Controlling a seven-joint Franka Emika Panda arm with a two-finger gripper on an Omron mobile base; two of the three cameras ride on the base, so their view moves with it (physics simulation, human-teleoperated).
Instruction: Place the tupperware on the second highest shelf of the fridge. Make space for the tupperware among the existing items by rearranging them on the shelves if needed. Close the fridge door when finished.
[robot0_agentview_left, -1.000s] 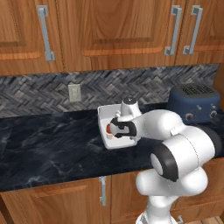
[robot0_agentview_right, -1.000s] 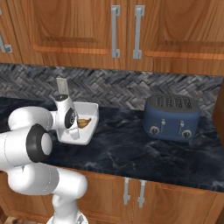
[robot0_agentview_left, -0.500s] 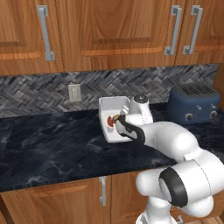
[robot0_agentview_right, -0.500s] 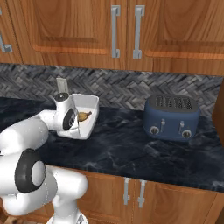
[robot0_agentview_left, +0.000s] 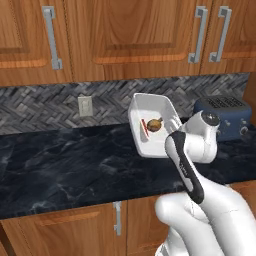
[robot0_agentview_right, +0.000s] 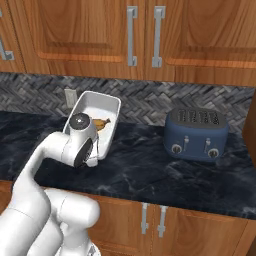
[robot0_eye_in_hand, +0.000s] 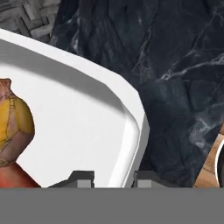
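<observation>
The white tupperware (robot0_agentview_left: 149, 107) (robot0_agentview_right: 98, 106) hangs tilted above the black counter (robot0_agentview_left: 60, 170), its open side up. A brown drumstick (robot0_agentview_left: 154, 124) (robot0_agentview_right: 101, 123) and a small red bit (robot0_agentview_left: 143, 126) lie inside it. In the hand view my gripper (robot0_eye_in_hand: 114, 179) is shut on the tub's white rim (robot0_eye_in_hand: 131, 131), one fingertip on each side of the wall, with the drumstick (robot0_eye_in_hand: 15, 127) at the left. The fridge, its door, its shelves with the second highest shelf, and the existing items are out of view.
A blue toaster (robot0_agentview_left: 225, 115) (robot0_agentview_right: 197, 132) stands on the counter to the right of the tub. A wall outlet (robot0_agentview_left: 84, 106) sits on the herringbone backsplash. Wooden cabinets with bar handles (robot0_agentview_right: 131, 35) hang above, and cabinet doors run below the counter edge.
My gripper has shut on the tub's rim. The tub has risen off the counter, and my arm has swung up with it.
</observation>
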